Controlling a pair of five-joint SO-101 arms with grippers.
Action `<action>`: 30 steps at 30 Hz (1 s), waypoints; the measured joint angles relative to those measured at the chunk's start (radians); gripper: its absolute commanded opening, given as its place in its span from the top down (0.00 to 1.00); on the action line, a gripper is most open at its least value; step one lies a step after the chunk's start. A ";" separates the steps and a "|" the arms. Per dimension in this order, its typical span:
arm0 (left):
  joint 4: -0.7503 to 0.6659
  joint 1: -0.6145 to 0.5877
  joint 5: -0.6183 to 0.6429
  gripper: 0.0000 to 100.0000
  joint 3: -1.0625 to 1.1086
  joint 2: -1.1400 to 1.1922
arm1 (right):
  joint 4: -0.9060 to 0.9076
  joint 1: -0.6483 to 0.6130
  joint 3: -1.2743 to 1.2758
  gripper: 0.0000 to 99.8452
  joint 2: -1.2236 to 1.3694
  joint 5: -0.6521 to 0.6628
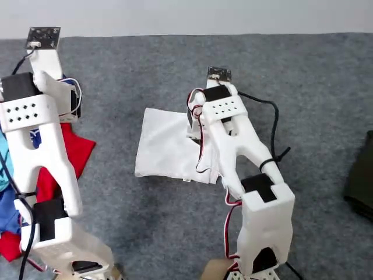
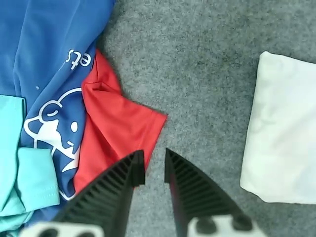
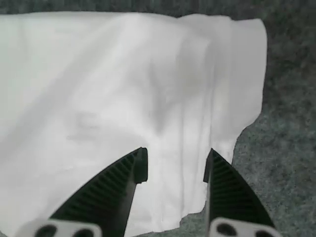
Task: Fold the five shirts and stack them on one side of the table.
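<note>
While hovering over the folded white shirt (image 1: 166, 146): right gripper (image 3: 175, 165), jaws half open, empty. Well left of the white shirt: left gripper (image 2: 154, 165), jaws slightly parted, holding nothing, above a red shirt (image 2: 118, 133) corner. Farther left, heaped: blue shirt (image 2: 49, 59), teal shirt (image 2: 19, 168). Far right of it, perhaps a black shirt (image 1: 361, 181).

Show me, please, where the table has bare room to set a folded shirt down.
Bare table lies between the red shirt and the white shirt, and between the white shirt and the dark item. The coloured pile is crowded.
</note>
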 measured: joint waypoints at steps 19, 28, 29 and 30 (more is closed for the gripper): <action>0.000 -0.005 0.000 0.93 0.054 0.000 | 0.000 0.017 -0.005 0.99 0.069 -0.012; 0.000 -0.005 0.000 0.93 0.054 0.000 | 0.025 0.063 -0.005 0.99 0.069 -0.012; 0.000 -0.005 0.000 0.93 0.054 0.000 | 0.037 0.072 -0.005 0.99 0.069 -0.012; 0.000 -0.005 0.000 0.93 0.054 0.000 | 0.052 0.083 -0.005 0.99 0.068 -0.012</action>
